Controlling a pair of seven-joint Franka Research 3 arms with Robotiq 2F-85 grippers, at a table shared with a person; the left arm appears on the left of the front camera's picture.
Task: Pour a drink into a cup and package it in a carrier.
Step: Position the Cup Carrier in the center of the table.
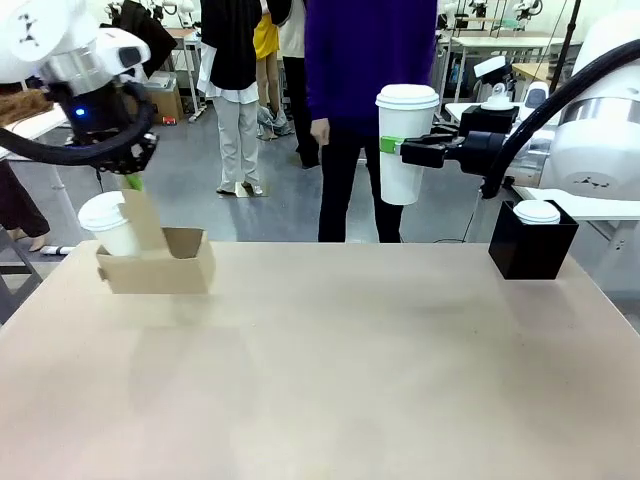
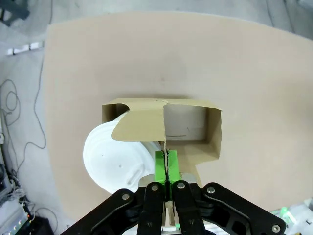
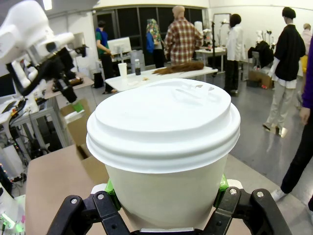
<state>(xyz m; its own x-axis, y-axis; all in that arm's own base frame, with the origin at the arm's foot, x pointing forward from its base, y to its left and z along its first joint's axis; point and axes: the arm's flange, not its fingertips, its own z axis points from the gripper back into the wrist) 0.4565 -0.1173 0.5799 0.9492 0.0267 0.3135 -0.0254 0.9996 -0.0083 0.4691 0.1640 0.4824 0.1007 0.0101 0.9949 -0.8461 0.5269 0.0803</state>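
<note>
Two grippers are both busy. Closest to the camera lies the bare tan table (image 1: 330, 400). At its far left edge is the brown carrier (image 1: 175, 268). The left gripper (image 1: 133, 183) comes down from the upper left of the front view. It pinches the carrier's thin handle tab (image 2: 164, 128) tight between its green pads (image 2: 159, 164). I cannot tell if the carrier rests on the table or hangs just above it. A second cup (image 1: 108, 222) with a white lid stands in the carrier's left pocket. In the left wrist view this cup sits at the lower left, just beside the tab.

At the far right edge of the table stands a black box (image 1: 530, 250) with a round white lid (image 1: 537, 211) on top.

Higher up, right of the middle, the right gripper (image 1: 395, 147) reaches in from the right. It squeezes the white cup (image 1: 405, 185) around its side and holds it upright in the air, above the table. This cup wears a lid too.

Behind it stands a person (image 1: 365, 60) in a purple top.
</note>
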